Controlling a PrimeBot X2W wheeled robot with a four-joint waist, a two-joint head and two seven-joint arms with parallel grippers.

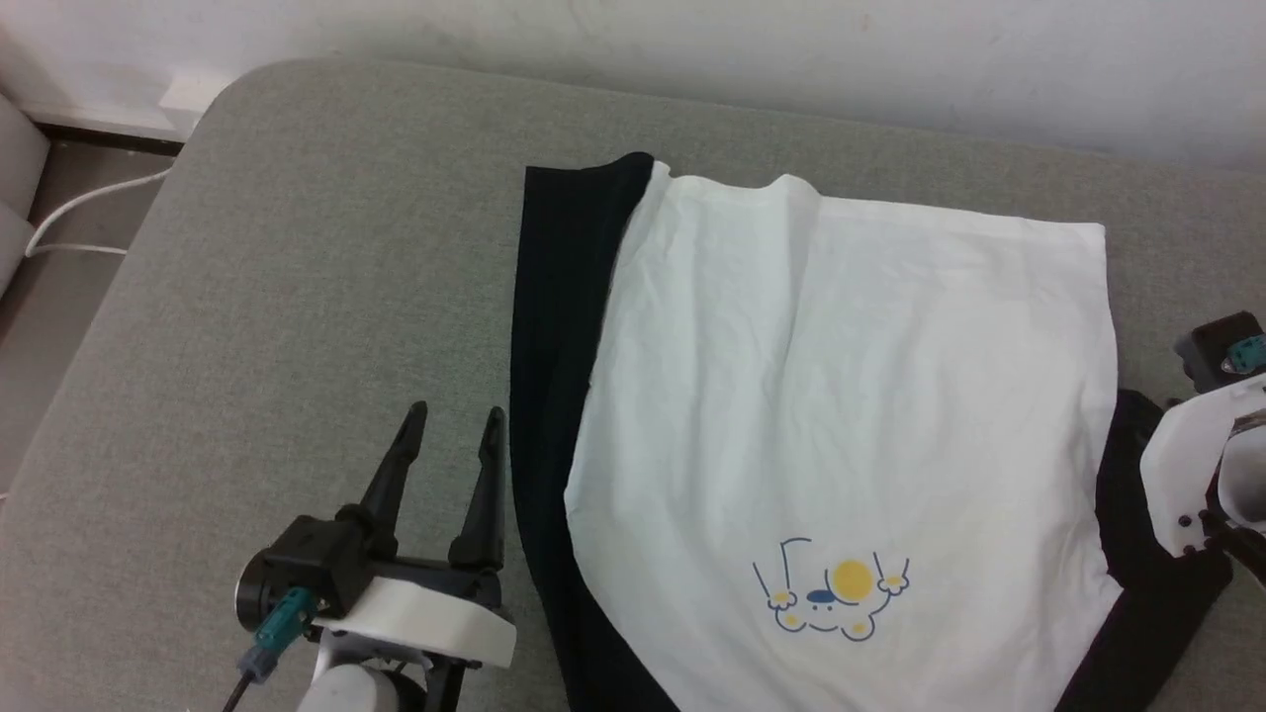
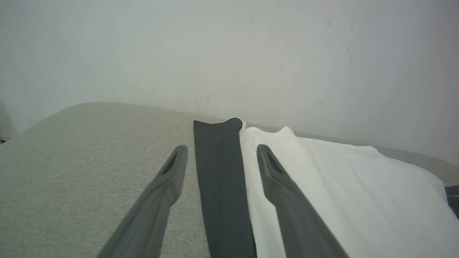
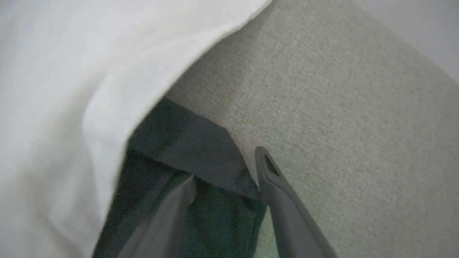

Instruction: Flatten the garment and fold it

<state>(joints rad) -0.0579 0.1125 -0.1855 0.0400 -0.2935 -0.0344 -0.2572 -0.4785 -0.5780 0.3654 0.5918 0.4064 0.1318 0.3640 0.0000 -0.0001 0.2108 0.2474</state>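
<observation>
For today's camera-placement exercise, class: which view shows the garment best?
The head view: nearly all the garment lies spread, chest print visible. The left wrist view shows its black strip and white body; the right wrist view, a black sleeve beside white cloth.

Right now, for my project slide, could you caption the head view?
White T-shirt spread print-up on a grey fabric surface, open left gripper beside its black sleeve.
</observation>
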